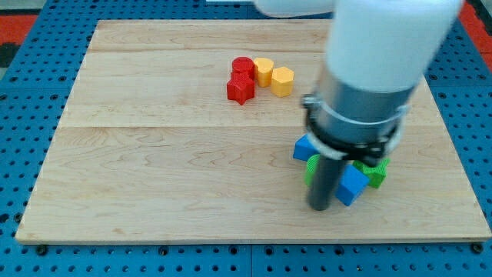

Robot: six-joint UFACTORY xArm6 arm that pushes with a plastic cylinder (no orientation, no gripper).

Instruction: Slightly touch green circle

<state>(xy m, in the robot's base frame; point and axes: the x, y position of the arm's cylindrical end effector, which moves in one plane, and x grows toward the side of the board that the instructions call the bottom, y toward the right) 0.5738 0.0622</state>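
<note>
The board (pixel 177 169) is pale wood with a smooth, matt grain. The red blocks (pixel 241 80), yellow blocks (pixel 274 75), blue blocks (pixel 352 185) and green blocks (pixel 376 172) look like matt plastic. The rod (pixel 321 181) is dark and dull.

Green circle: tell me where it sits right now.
The green circle sits at the view's lower right, mostly hidden behind my tip, between two blue blocks.

White arm housing (pixel 384 38), grey collar, dark rod, my tip (pixel 318 208)
</note>
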